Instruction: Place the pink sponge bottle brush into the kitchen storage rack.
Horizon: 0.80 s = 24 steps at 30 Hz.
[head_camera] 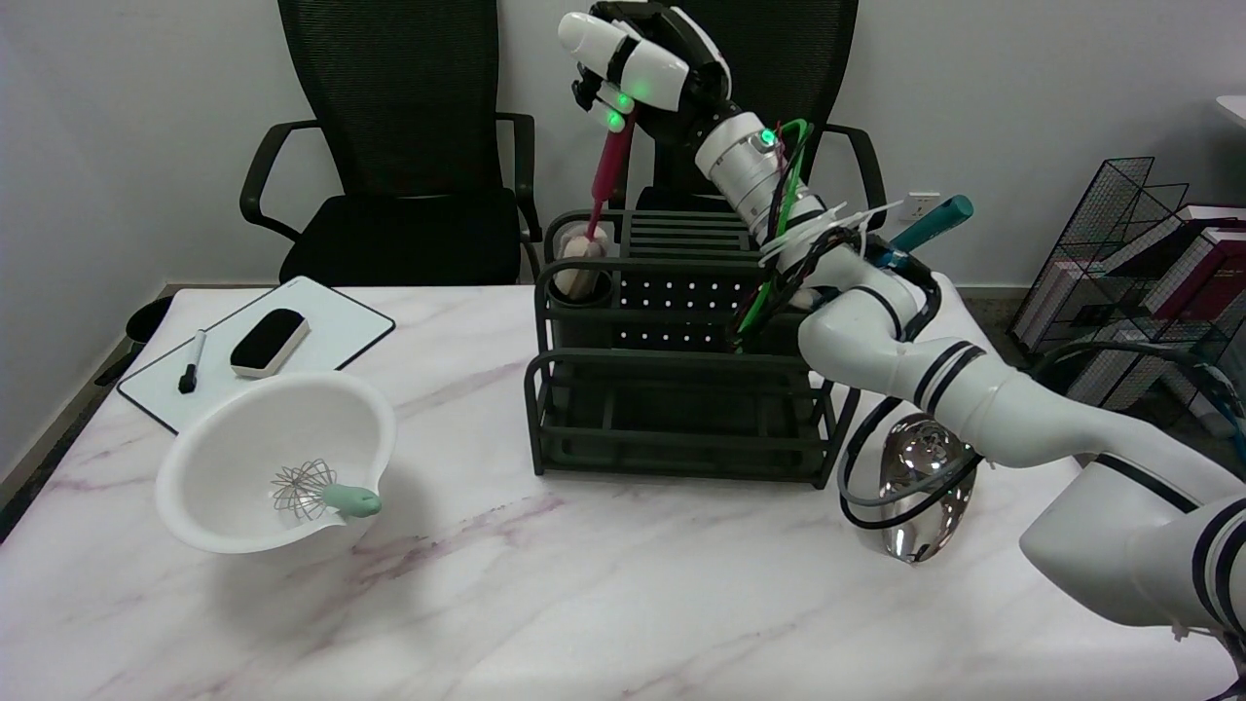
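Dangling below the fingers, brush, sponge in rack

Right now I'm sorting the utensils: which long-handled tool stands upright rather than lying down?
The pink bottle brush, held by the robot hand, sponge end in the rack. The whisk lies in the bowl.

The brush handle's top is hidden inside the hand. Its sponge tip is in sight at the top of the rack cup. The arm hides the rack's right rear corner.

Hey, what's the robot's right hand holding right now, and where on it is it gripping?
The right hand holds the pink sponge bottle brush by the top of its handle, sponge end down in the rack.
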Motion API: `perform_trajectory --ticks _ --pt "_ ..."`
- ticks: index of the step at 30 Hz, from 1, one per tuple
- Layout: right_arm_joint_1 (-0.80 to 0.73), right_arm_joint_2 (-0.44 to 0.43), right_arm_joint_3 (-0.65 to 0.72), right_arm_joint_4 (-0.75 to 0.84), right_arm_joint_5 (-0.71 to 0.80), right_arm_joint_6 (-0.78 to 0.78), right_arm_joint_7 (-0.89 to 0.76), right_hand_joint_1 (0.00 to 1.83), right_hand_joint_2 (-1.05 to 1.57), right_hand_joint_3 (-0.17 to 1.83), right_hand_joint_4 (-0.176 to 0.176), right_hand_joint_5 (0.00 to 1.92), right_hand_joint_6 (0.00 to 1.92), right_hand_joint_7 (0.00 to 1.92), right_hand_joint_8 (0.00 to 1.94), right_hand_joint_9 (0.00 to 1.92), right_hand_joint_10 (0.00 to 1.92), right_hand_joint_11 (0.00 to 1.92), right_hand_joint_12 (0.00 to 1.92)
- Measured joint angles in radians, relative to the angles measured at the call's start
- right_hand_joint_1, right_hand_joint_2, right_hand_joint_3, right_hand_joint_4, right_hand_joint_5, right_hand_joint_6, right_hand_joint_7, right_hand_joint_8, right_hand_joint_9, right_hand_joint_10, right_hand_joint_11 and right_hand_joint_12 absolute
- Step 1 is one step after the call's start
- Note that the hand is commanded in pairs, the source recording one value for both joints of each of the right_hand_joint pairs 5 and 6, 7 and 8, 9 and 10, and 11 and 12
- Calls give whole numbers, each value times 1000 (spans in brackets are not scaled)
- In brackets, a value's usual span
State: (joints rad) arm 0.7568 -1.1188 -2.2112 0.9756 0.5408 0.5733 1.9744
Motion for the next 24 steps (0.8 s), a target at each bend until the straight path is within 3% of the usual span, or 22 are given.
perform_trajectory --ticks 24 --pt "-31 -6 -4 -28 -27 7 1 1421 1243 375 0 1906 1906 1920 1920 1920 1920 1743 1743"
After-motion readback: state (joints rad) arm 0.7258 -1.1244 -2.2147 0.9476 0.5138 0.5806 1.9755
